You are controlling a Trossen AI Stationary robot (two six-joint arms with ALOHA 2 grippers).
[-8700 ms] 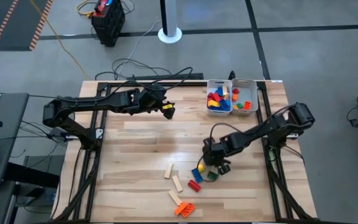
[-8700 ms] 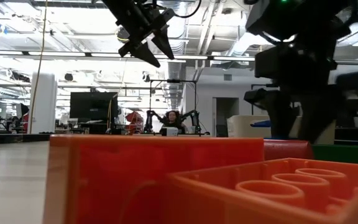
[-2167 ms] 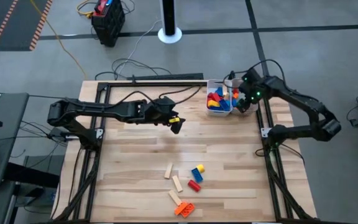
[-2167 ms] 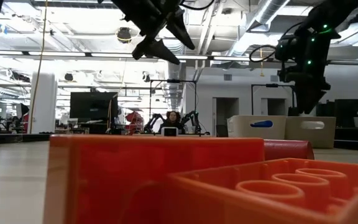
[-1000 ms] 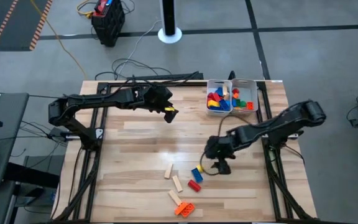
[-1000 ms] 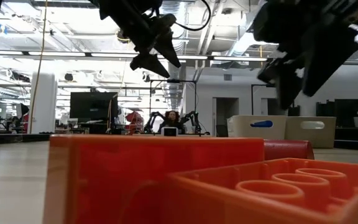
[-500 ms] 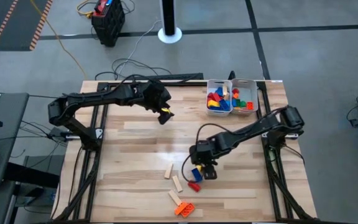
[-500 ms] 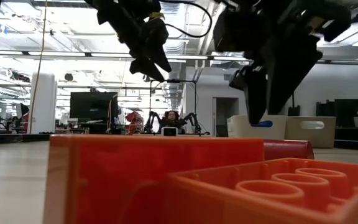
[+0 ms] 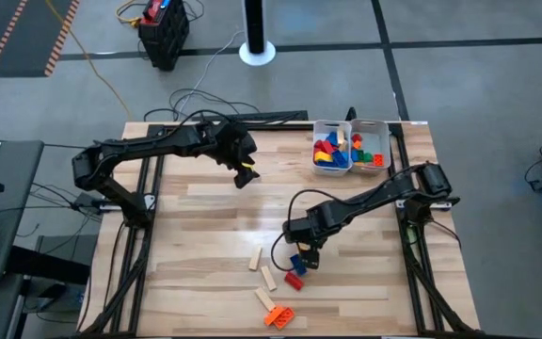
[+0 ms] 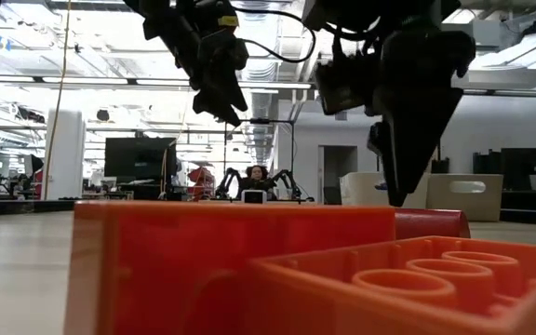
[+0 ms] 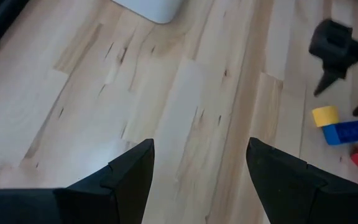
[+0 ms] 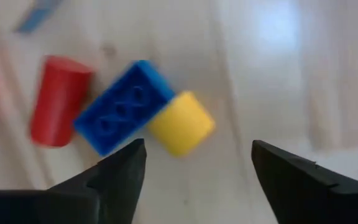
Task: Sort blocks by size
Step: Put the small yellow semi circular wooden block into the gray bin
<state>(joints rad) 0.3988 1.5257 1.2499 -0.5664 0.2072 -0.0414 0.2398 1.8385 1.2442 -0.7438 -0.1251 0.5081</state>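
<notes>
A blue studded brick (image 12: 124,115), a yellow block (image 12: 180,123) touching its end and a red cylinder block (image 12: 58,99) lie on the wooden table. My right gripper (image 12: 197,168) hovers over them, open, its fingers either side of the yellow block and touching nothing. In the high view it (image 9: 305,254) partly covers the blue brick (image 9: 296,265). Pale wooden bars (image 9: 255,259) (image 9: 269,277) and an orange brick (image 9: 278,316) lie nearer the front edge. My left gripper (image 9: 243,175) hangs open above the table's far middle, with nothing in it.
Two white trays (image 9: 332,158) (image 9: 373,128) with several coloured blocks stand at the far right corner. The orange brick (image 10: 249,270) fills the low view's foreground. Bare wood lies between the two arms and along the left half of the table.
My right gripper has swung from right of the loose blocks toward the table's left and come to hover over the blue and yellow blocks. My left gripper has come down a little. A green block has gone from the table into the right-hand tray.
</notes>
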